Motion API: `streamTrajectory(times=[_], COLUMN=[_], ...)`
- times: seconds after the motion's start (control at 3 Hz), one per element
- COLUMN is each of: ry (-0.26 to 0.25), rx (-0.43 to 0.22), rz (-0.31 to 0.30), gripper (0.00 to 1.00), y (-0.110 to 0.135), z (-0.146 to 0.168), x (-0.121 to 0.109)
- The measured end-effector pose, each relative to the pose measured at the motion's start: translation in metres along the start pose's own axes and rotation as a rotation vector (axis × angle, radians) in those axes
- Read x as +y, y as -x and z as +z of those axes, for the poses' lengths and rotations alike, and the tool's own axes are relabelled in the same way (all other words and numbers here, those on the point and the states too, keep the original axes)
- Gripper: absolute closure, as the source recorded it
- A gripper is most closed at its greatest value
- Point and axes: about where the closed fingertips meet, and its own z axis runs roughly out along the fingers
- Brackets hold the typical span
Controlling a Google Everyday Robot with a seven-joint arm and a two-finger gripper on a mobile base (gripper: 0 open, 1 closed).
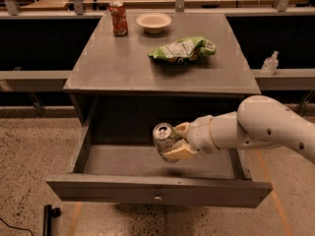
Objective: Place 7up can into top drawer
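The 7up can (164, 138) is a silvery can with a pull-tab top. It is tilted and held over the inside of the open top drawer (157, 191). My gripper (178, 141) comes in from the right on a white arm and is shut on the can, with tan fingers (181, 150) pressed to its side. The drawer is pulled out below the tabletop. Its front panel carries a small round knob (157, 198). The can hangs above the drawer floor, near the drawer's middle.
On the grey cabinet top (113, 68) stand a red-orange can (117, 17), a white bowl (154, 21) and a green chip bag (183, 49). A sanitizer bottle (269, 63) stands on the ledge at right. A black object (48, 218) lies on the floor at left.
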Motion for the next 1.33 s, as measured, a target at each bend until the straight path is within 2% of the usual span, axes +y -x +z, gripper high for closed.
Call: streamTrajectory(times=[0.33, 0.67, 1.0, 1.33], ry=[0.038, 0.078, 0.104, 0.101], rx=[0.011, -0.028, -0.065, -0.071], rz=[0.029, 0.065, 0.094, 0.095], gripper=[0.75, 0.52, 0.28, 0.06], y=[-0.029, -0.046, -0.056, -0.061], z=[0.024, 0.041, 0.052, 0.055], x=[-0.005, -0.017, -0.023, -0.027])
